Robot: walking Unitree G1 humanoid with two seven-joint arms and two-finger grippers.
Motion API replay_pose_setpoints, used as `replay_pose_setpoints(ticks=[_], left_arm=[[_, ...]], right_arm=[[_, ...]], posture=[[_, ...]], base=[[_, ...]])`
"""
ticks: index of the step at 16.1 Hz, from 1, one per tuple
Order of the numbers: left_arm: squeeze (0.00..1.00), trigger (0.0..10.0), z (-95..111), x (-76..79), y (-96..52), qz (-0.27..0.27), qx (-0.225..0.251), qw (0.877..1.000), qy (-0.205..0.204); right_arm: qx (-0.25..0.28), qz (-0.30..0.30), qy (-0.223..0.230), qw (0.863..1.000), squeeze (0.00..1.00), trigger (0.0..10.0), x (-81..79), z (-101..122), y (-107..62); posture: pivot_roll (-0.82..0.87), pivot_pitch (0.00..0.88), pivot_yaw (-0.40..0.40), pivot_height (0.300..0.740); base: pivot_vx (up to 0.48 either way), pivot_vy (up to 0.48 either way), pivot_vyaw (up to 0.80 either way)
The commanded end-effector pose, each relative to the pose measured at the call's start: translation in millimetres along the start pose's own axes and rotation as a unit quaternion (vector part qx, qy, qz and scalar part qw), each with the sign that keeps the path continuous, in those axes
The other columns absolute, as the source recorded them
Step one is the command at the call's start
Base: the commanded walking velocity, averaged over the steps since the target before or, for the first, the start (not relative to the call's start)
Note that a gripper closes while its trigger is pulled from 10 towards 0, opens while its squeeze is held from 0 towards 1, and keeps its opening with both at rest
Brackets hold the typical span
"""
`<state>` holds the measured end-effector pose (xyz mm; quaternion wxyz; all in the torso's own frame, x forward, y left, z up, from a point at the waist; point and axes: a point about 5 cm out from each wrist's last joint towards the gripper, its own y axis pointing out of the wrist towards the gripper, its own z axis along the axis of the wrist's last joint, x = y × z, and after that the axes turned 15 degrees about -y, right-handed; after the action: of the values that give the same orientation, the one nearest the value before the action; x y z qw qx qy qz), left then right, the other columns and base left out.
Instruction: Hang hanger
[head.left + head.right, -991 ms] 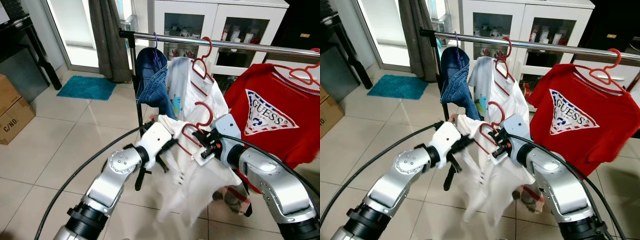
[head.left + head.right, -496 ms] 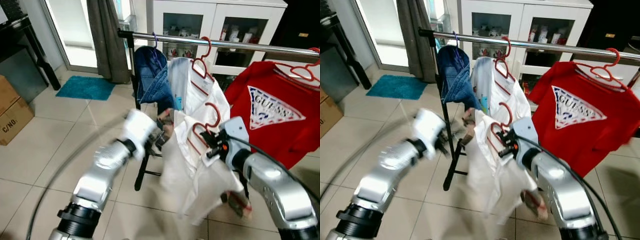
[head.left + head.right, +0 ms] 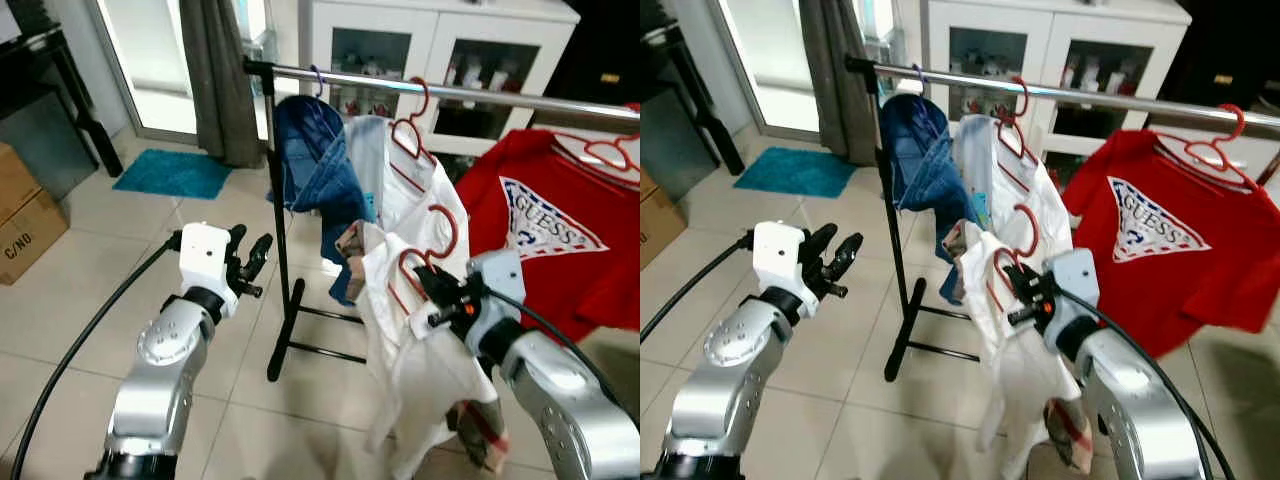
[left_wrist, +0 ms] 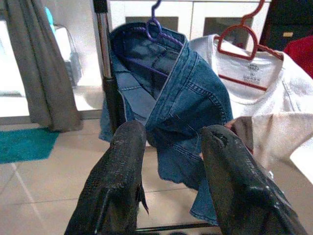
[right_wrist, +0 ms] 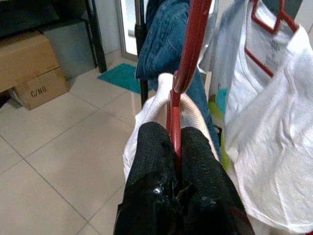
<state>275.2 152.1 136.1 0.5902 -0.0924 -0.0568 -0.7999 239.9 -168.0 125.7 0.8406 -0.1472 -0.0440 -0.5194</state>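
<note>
- Tiled floor (image 3: 80,300) lies under a rail (image 3: 520,95) full of clothes.
- Red hanger (image 3: 425,255) with a white shirt (image 3: 425,370) hangs below the rail, not yet hooked.
- Right hand (image 3: 440,300) is clenched on the hanger neck.
- Left hand (image 3: 250,262) is released, well apart.
- Step: carrying. Next move, I judge: raise the hook over the rail beside the red T-shirt (image 3: 545,230).
</note>
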Motion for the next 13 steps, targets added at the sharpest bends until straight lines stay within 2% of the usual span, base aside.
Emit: replay_pose_setpoints(ticks=[1,3,10,13], left_arm=[[0.00,10.0,-1,5.0,-1.3,-0.004,-0.001,1.000,0.009],[0.00,10.0,-7,7.7,-4.9,-0.008,-0.010,1.000,0.020],[0.00,10.0,-13,10.1,-4.7,-0.011,-0.021,1.000,0.019],[0.00,10.0,-23,7.6,-8.5,0.004,-0.029,1.000,-0.004]], right_arm=[[0.013,-0.012,-0.003,1.000,0.00,0.0,7.0,3,-3.6],[0.017,-0.012,-0.010,1.000,0.00,0.0,8.1,4,-3.8],[0.026,-0.022,-0.014,0.999,0.00,0.0,9.4,7,-1.2],[0.013,-0.037,-0.009,0.999,0.00,0.0,8.5,3,1.3]], posture=[[-0.11,0.000,-0.009,0.740],[-0.11,0.000,-0.008,0.740],[-0.12,0.000,-0.002,0.740],[-0.11,0.000,-0.004,0.740]], base=[[0.000,-0.480,0.00],[0.000,-0.480,0.00],[0.000,-0.451,0.00],[0.000,0.000,0.00]])
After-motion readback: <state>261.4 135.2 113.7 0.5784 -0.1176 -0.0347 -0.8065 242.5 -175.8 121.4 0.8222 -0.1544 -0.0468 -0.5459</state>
